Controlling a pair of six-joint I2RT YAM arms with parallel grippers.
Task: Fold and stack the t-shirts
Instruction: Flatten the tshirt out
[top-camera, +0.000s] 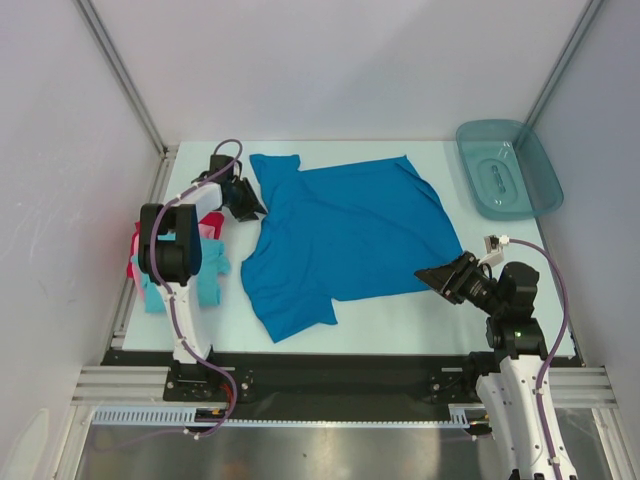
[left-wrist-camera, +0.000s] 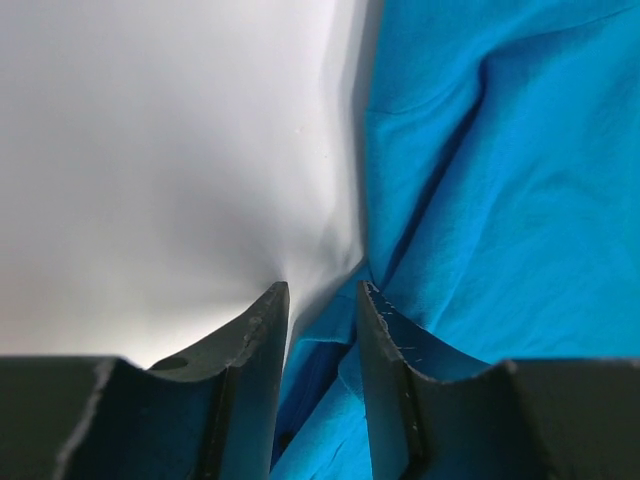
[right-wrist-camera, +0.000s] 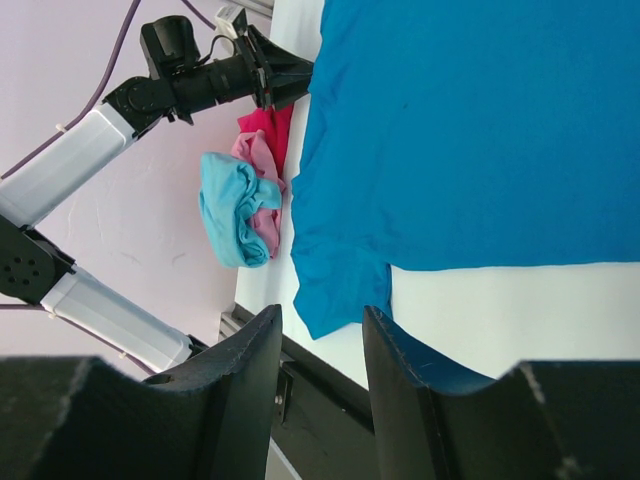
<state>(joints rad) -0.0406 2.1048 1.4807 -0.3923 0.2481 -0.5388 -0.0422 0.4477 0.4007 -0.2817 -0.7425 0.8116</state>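
The medium blue t-shirt (top-camera: 340, 235) was spread out in the middle of the tabletop (top-camera: 420, 315), with one sleeve pointed toward the near edge. The left claw (left-wrist-camera: 322, 290) was placed at the shirt's left edge, its fingers parted and nothing pinched between them. The right claw (right-wrist-camera: 322, 315) was set by the shirt's near right corner, likewise parted and empty. The turquoise t-shirt (right-wrist-camera: 230, 205), pink t-shirt (right-wrist-camera: 260, 155) and red t-shirt (right-wrist-camera: 268, 125) were heaped together at the tabletop's left edge. A teal tray (top-camera: 530, 160) was seen at the far right corner.
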